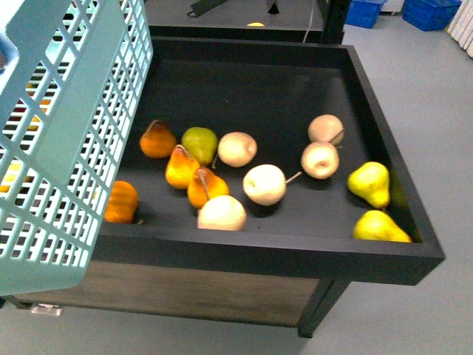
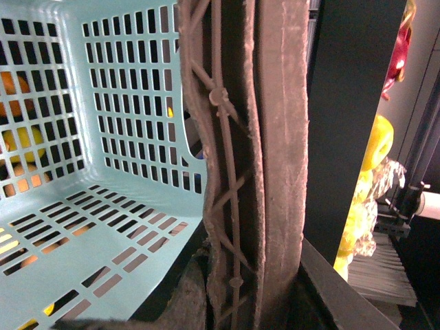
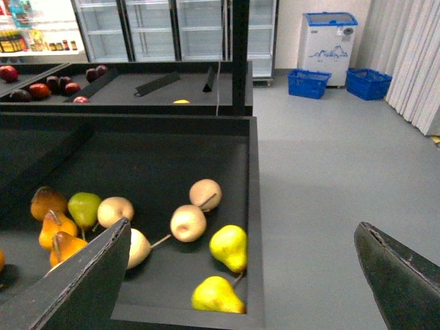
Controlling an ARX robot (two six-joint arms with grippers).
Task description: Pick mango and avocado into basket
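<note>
Basket (image 1: 66,133) hung tilted by the table's (image 1: 295,255) left edge, looking empty, left hand seemingly clamped on its brown handle (image 2: 275,137). Right hand (image 3: 242,227) gaped wide, holding nothing; neither mango nor avocado was in yet.

The right gripper (image 3: 242,227), jaws spread wide, hangs in front of a black bin (image 3: 172,155) holding yellow pears (image 3: 229,247).

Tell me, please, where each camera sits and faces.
Front: on the body, looking down into the black bin of fruit; no arm shows.
Left wrist: against the handle, looking into the basket; own arm unclear.
Right wrist: in front of the bin, facing the fridges; the open right gripper frames it.
Shared: front and right wrist both show the yellow pears.
</note>
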